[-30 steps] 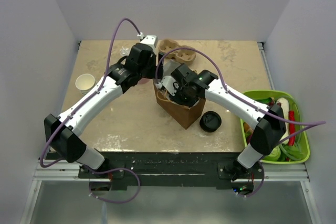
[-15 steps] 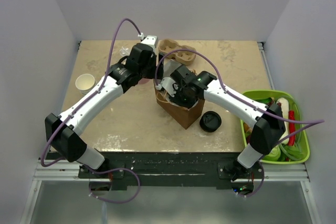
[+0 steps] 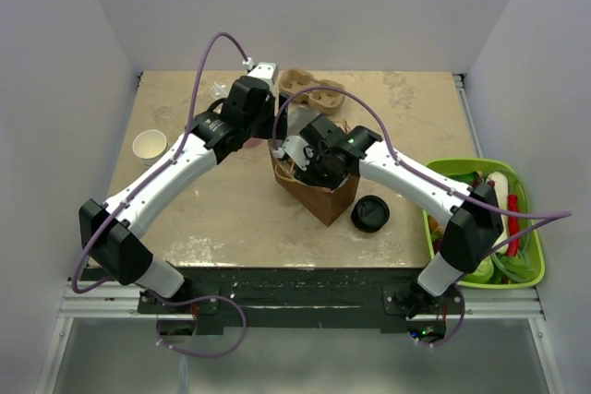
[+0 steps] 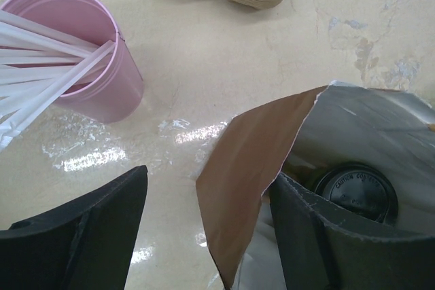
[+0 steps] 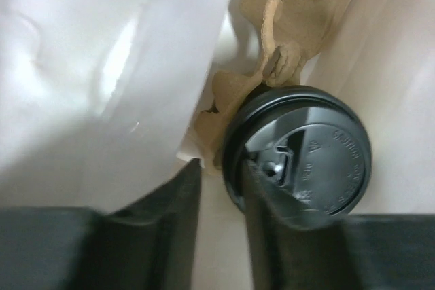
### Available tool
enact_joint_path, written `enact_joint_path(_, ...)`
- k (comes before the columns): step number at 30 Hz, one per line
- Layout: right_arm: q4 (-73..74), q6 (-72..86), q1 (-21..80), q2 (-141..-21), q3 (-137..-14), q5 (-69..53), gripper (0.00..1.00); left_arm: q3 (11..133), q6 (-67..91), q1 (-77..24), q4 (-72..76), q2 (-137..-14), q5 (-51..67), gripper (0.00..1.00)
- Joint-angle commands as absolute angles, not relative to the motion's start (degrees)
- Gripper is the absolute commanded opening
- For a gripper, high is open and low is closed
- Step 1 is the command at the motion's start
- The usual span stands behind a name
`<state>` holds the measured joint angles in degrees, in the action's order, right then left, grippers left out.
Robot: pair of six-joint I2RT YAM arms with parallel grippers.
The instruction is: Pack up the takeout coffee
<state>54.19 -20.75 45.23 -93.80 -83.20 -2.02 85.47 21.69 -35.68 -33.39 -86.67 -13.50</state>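
Observation:
The takeout coffee shows only as its black lid (image 5: 312, 154), low inside the brown paper bag (image 3: 323, 193). The left wrist view shows the lid (image 4: 357, 191) inside the bag (image 4: 251, 168) too. The top view hides it under my right arm. My right gripper (image 5: 221, 168) is down in the bag (image 3: 311, 163), fingers a narrow gap apart and holding nothing, the right finger (image 5: 272, 202) over the lid's left edge. My left gripper (image 4: 207, 174) is open at the bag's far-left top edge (image 3: 268, 140), one finger outside and one inside the torn flap.
A pink cup with white straws (image 4: 88, 66) and a pulp cup carrier (image 3: 309, 91) stand behind the bag. Torn pulp card (image 5: 285, 32) lies in the bag. A round black lid (image 3: 369, 214) sits right of the bag. There is a white cup (image 3: 150, 145) at left and a green basket (image 3: 462, 166) at right.
My right gripper has started to open inside the bag. The left arm and the bag have barely moved.

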Motion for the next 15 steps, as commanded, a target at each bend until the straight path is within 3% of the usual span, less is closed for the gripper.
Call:
enact_joint_path(1, 53.8, -20.2, 45.3, -91.1, -83.1, -0.1, 0.42, 85.8, 21.5, -35.6, -31.9, -86.6, -14.2, 0.76)
enact_joint_path(15, 53.5, -18.4, 45.3, -88.0, -84.5, -1.0, 0.56, 86.3, 22.3, -35.6, -32.9, -86.7, -15.3, 0.75)
